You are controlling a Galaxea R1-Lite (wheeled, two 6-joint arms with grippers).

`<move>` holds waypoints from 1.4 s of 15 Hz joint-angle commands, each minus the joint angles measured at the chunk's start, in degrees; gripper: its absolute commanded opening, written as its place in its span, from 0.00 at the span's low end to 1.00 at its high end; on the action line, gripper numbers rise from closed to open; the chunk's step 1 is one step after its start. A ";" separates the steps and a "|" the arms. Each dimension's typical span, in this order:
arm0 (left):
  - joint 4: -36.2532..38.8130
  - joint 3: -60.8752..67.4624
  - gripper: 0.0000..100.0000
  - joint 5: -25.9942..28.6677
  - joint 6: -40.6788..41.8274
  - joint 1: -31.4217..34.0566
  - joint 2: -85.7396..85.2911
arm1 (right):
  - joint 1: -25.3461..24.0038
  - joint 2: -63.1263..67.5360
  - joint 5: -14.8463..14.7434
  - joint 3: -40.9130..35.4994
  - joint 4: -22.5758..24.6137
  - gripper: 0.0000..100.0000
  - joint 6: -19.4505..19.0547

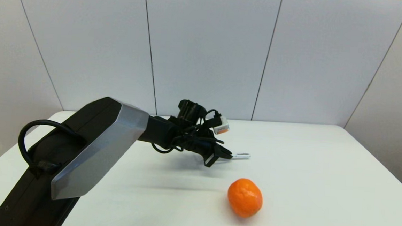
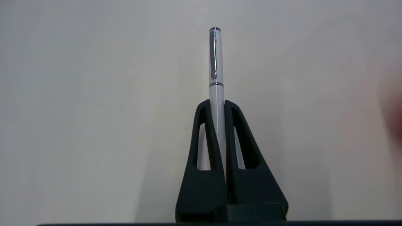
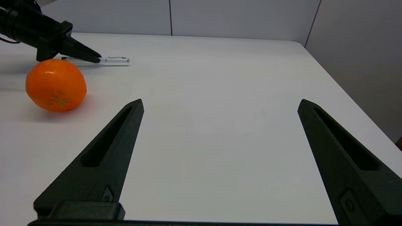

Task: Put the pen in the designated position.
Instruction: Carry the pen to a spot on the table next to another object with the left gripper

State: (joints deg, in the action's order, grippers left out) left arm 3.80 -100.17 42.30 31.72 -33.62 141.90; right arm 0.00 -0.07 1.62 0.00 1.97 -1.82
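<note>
Your left pincer (image 1: 228,155) is clamped on the pen (image 2: 216,78), whose long axis runs straight out past the fingertips, clip end foremost, low over the counter (image 1: 323,162) beyond the orange (image 1: 245,197). Your right pincer (image 3: 220,106) is parked, spread wide and empty.
</note>
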 commanded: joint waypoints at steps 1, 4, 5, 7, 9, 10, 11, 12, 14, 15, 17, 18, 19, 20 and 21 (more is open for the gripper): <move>0.06 -0.03 0.00 0.24 0.01 -0.83 0.22 | 0.00 0.07 0.05 -0.79 0.05 1.00 -0.03; 0.06 -0.03 0.00 0.06 0.01 -0.74 0.22 | 0.00 0.07 0.05 -0.79 0.05 1.00 -0.03; -0.02 -0.03 0.00 0.15 0.01 -0.74 0.22 | 0.00 0.07 0.05 -0.79 0.05 1.00 -0.03; -0.02 0.06 0.00 0.15 0.01 -0.74 0.31 | 0.00 0.07 0.05 -0.79 0.05 1.00 -0.03; 0.06 0.06 0.00 0.15 0.01 -0.74 0.57 | 0.00 0.07 0.05 -0.79 0.05 1.00 -0.03; 0.06 0.06 0.00 0.15 0.10 -0.74 0.66 | 0.00 0.07 0.05 -0.79 0.05 1.00 -0.03; 0.06 0.06 0.00 0.15 0.10 -0.83 0.92 | 0.00 0.07 0.05 -0.79 0.05 1.00 -0.03; 0.06 -0.03 0.00 0.15 0.10 -0.92 1.10 | 0.00 0.07 0.05 -0.79 0.05 1.00 -0.03; 0.06 -0.03 0.00 0.15 0.01 -0.92 1.36 | 0.00 0.07 0.05 -0.79 0.05 1.00 -0.03; 0.06 -0.11 0.00 0.15 -0.08 -0.92 1.54 | 0.00 0.07 0.05 -0.79 0.05 1.00 -0.03; 0.06 -0.11 0.00 0.15 -0.08 -0.92 1.71 | 0.00 0.07 0.05 -0.79 0.05 1.00 -0.03; 0.06 -0.11 0.00 0.15 0.01 -0.92 2.07 | 0.00 0.07 0.05 -0.79 0.05 1.00 -0.03; 0.06 -0.20 0.00 0.15 -0.08 -1.01 2.07 | 0.00 0.07 0.05 -0.79 0.05 1.00 -0.03; 0.06 -0.11 0.00 0.15 -0.08 -1.01 2.07 | 0.00 0.07 0.05 -0.79 0.05 1.00 -0.03; 0.06 -0.11 1.00 0.15 -0.17 -1.01 2.15 | 0.00 0.07 0.05 -0.79 0.05 1.00 -0.03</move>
State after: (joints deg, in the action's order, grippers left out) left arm 4.07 -100.38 42.34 31.45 -34.61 143.63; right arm 0.00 -0.07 1.62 0.00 1.97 -1.82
